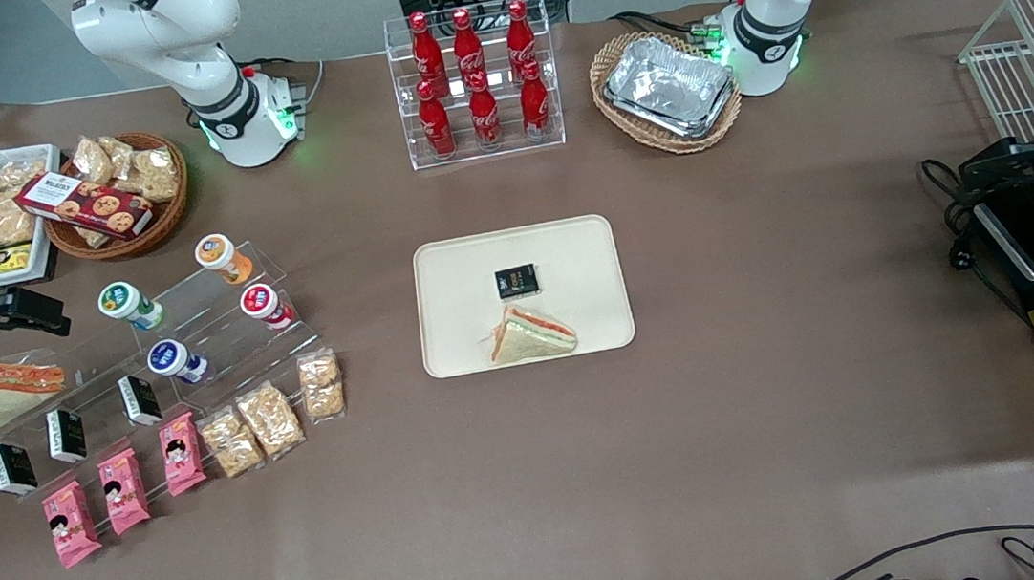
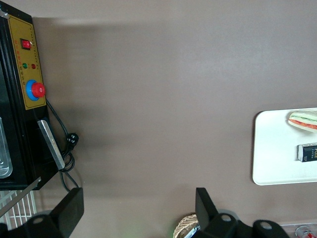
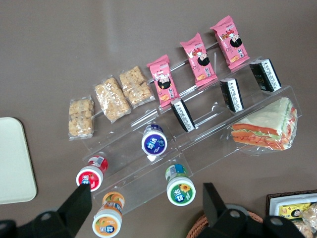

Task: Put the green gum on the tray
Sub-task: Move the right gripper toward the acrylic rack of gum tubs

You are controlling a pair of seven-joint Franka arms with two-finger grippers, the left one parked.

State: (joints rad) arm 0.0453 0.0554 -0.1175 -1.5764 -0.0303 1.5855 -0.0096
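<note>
The gripper [image 3: 144, 207] hung open and empty above the clear stepped rack [image 3: 198, 144], its fingers well above the green gum [image 3: 180, 187] without touching. The gum lay on the rack, well apart from the tray [image 1: 522, 294].

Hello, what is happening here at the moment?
The right arm is about to fetch the green gum, which stands untouched on a clear stepped rack among the orange, red and blue bottles. The gripper hangs open above the rack, well above the green gum, holding nothing. The tray lies in the middle of the table and already carries a sandwich and a small black packet. No gum is on it yet.
</note>
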